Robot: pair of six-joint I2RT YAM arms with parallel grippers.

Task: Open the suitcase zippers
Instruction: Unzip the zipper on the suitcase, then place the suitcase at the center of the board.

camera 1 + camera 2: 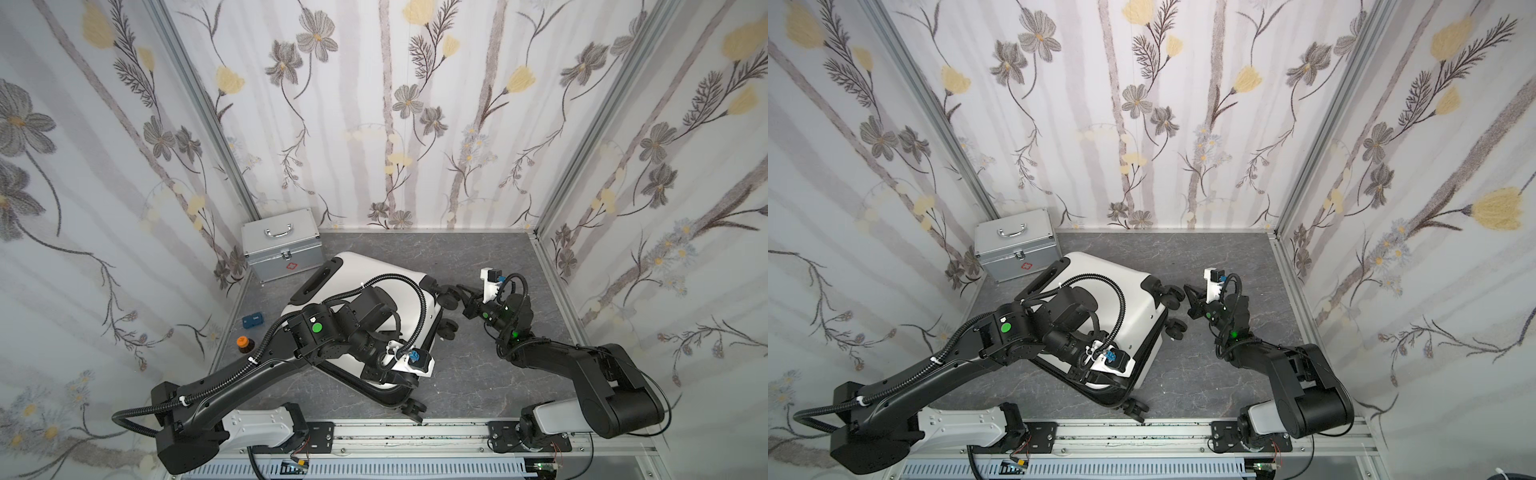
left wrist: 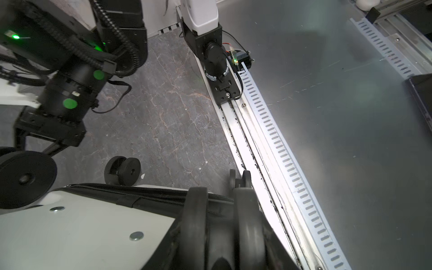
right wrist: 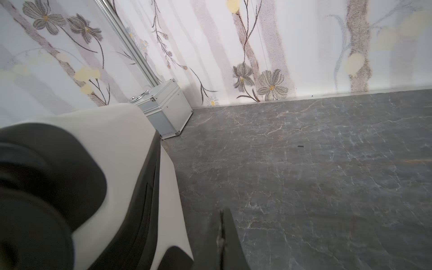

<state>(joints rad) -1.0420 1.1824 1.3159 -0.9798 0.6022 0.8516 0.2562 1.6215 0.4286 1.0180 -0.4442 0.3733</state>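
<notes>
The white suitcase lies flat on the grey floor, its black wheels pointing right. My left arm reaches over it. The left gripper sits at the near corner, its two fingers partly apart astride the black seam rim and closed on it. The zippers show as a dark toothed band running along the white shell and passing between those fingers. My right gripper is shut and empty, just right of the far wheel corner, beside the seam band. No zipper pull is visible.
A silver case with a red cross stands in the back left corner, close to the suitcase. A small blue box and an orange-capped bottle sit by the left wall. The metal rail runs along the front, just beyond the near wheel.
</notes>
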